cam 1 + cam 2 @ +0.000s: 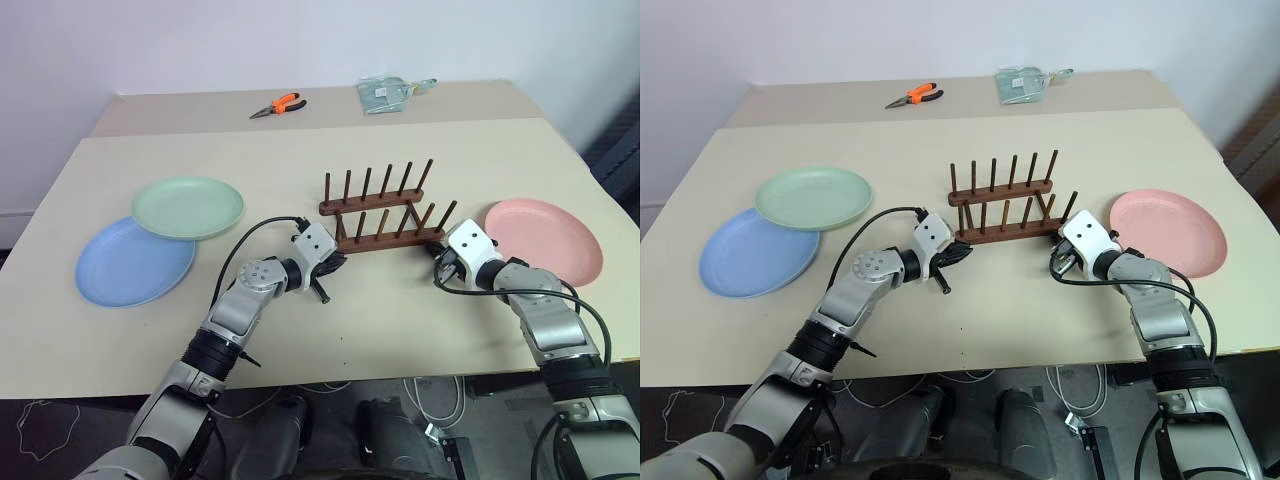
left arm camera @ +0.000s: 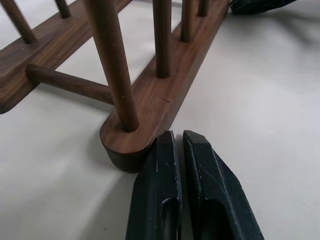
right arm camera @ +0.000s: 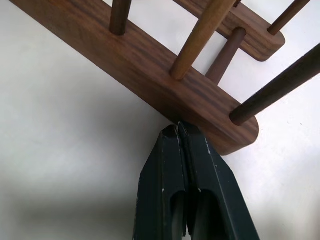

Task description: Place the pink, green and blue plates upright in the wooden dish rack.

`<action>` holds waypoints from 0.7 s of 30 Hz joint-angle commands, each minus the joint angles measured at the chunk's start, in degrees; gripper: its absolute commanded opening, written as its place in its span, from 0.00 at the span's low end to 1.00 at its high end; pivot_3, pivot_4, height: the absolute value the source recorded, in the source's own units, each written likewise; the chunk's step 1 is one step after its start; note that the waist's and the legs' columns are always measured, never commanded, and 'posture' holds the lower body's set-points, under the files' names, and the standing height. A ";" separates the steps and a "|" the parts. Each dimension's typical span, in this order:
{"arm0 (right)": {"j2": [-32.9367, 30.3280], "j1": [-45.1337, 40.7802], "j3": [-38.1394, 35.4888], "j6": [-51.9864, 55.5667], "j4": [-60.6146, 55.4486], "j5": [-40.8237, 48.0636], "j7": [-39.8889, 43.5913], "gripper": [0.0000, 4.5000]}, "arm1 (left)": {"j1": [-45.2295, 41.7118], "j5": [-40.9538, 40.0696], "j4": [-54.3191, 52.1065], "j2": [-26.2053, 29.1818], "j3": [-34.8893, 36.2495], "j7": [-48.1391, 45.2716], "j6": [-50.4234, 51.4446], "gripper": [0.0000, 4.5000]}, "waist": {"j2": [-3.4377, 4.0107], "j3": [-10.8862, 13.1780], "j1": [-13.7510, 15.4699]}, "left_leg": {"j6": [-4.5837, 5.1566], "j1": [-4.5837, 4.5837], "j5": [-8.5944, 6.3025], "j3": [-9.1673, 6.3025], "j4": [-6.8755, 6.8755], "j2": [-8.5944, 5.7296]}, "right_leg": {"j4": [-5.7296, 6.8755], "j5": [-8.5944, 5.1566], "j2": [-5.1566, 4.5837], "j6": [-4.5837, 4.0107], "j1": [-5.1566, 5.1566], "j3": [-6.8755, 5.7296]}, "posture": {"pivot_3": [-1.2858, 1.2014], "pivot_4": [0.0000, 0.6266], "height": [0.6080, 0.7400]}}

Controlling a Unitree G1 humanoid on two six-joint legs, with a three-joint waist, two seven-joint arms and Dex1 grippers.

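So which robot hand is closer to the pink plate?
The right. The right gripper sits at the wooden dish rack's end beside the pink plate. The left gripper is at the rack's far end, with the whole rack between.

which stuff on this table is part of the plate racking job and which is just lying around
Part of the job:
- dark brown wooden dish rack with upright pegs
- round pink plate
- round pale green plate
- round blue plate

Lying about:
- orange-handled pliers
- clear packet at the far edge
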 commanded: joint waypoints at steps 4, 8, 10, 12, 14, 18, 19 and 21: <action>-5.33 5.66 -6.09 1.27 -9.16 1.73 1.69 0.39 | 0.65 2.74 3.70 0.36 2.02 4.18 -0.07 0.04 | 0.02 -0.01 0.19 | 0.00 -0.01 -0.01 0.00 0.00 -0.01 | 0.00 0.00 -0.01 0.01 0.01 0.00 | 0.52 0.24 0.91; -9.34 10.07 -10.76 2.92 -14.50 1.79 1.93 0.86 | 0.71 2.75 3.40 0.51 2.15 3.92 -1.31 0.04 | 0.07 -0.05 -0.13 | 0.00 -0.01 -0.02 0.00 0.01 0.00 | -0.01 0.00 -0.01 0.02 0.01 0.01 | 0.52 0.24 0.91; -11.61 12.49 -12.90 3.64 -16.01 0.53 1.50 0.86 | 1.42 1.23 1.08 0.51 2.29 1.92 -1.60 0.04 | 0.11 -0.07 -0.11 | 0.00 -0.01 -0.02 0.00 0.00 0.00 | 0.00 0.00 -0.01 0.02 0.01 0.01 | 0.52 0.24 0.91; -12.85 13.92 -13.84 4.87 -16.30 -0.73 0.43 0.86 | 2.90 -1.45 -3.22 0.72 2.26 -1.73 -2.21 0.04 | 0.10 -0.07 -0.15 | 0.01 -0.01 -0.02 0.00 -0.02 0.00 | -0.01 0.00 -0.02 0.03 0.00 0.01 | 0.52 0.24 0.91; -13.29 14.59 -13.70 5.52 -15.77 -1.74 -0.37 0.86 | 3.97 -3.36 -6.65 0.81 2.29 -4.24 -2.04 0.04 | 0.10 -0.06 -0.05 | 0.02 -0.02 -0.04 0.02 -0.03 0.00 | -0.02 0.00 -0.02 0.03 -0.02 0.02 | 0.52 0.24 0.91; -12.43 13.47 -12.34 7.48 -11.35 -5.13 -4.51 0.86 | 5.30 -6.95 -13.28 0.81 2.37 -8.21 0.35 0.04 | 0.08 -0.03 0.20 | 0.01 -0.11 -0.04 0.02 0.04 0.00 | -0.03 -0.01 -0.03 0.01 -0.05 0.02 | 0.52 0.24 0.91; -12.23 12.93 -11.90 7.81 -10.03 -5.84 -5.50 0.81 | 5.41 -7.54 -14.49 0.88 2.39 -8.84 0.94 0.04 | 0.09 -0.03 0.21 | 0.02 -0.13 -0.05 0.02 0.08 0.00 | -0.03 -0.02 -0.04 -0.01 -0.05 0.01 | 0.52 0.24 0.91; -11.94 12.06 -11.54 8.07 -8.43 -6.33 -6.67 0.67 | 5.50 -8.63 -16.03 0.75 2.76 -9.31 1.94 0.04 | 0.09 -0.03 0.17 | 0.03 -0.13 -0.05 0.03 0.08 -0.01 | -0.03 -0.02 -0.04 -0.01 -0.04 0.02 | 0.52 0.24 0.91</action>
